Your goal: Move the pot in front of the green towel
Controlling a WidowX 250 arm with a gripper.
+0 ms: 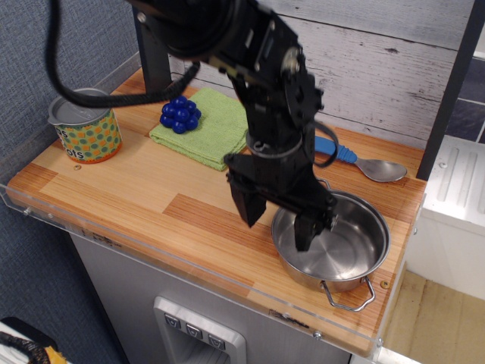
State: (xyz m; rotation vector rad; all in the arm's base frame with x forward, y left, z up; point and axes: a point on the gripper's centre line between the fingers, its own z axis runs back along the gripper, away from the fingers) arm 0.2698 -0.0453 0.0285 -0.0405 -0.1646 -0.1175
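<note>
Back wall (394, 53): whitewashed horizontal wooden planks, weathered.
Left wall (45, 45): covered in blue-grey textured fabric.
Counter (151, 205): striped wood top, edged by a clear plastic rim.
Cabinet (136, 296): grey front below the counter.
Posts (154, 57): dark uprights are seen at the back corners.
Floor (439, 318): pale wood, lower right.

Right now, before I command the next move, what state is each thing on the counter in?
Shallow round stainless-steel pot: upright, empty, at the counter's right front.
Gripper: open, straddling the pot's left rim.
Folded light-green towel: flat, blue berry cluster on it.
Dotted tin can: upright, lid on.
Blue-handled spoon: lying behind the pot.
</note>
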